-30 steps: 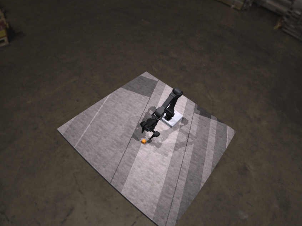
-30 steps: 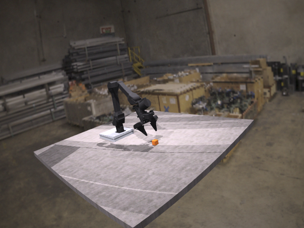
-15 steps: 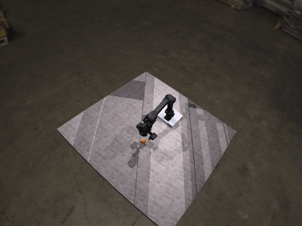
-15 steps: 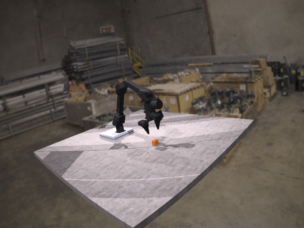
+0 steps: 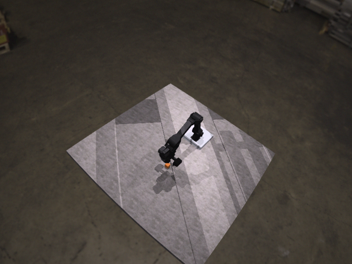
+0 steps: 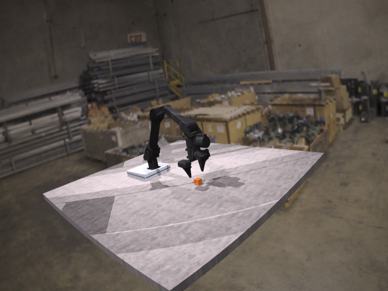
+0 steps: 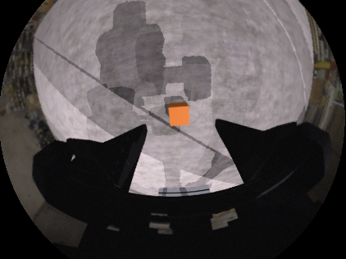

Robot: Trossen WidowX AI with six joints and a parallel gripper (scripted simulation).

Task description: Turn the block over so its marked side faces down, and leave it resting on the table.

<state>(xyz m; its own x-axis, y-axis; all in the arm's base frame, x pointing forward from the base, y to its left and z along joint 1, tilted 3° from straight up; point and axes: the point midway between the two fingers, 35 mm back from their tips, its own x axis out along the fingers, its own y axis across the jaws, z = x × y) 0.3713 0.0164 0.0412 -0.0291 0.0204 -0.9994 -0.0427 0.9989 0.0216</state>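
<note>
- Presently, the orange block (image 5: 167,165) (image 6: 197,181) (image 7: 179,115) rests on the table (image 5: 140,210) (image 6: 162,213) (image 7: 246,31), apart from the white base plate (image 5: 207,136) (image 6: 137,173).
- Jaws (image 5: 172,163) (image 6: 196,174): wide open, gripping nothing, pointed downward above the table near the block.
- Wrist view: block appears beyond the fingertips, between their lines.
- Marked side: cannot be identified on the visible faces.
- Arm (image 5: 184,128) (image 6: 181,120): bent, reaching out from the base plate.

Grey table (image 5: 137,170) (image 6: 181,213) (image 7: 254,64), apparently stone, beneath block (image 5: 167,165) (image 6: 197,181) (image 7: 179,114).
</note>
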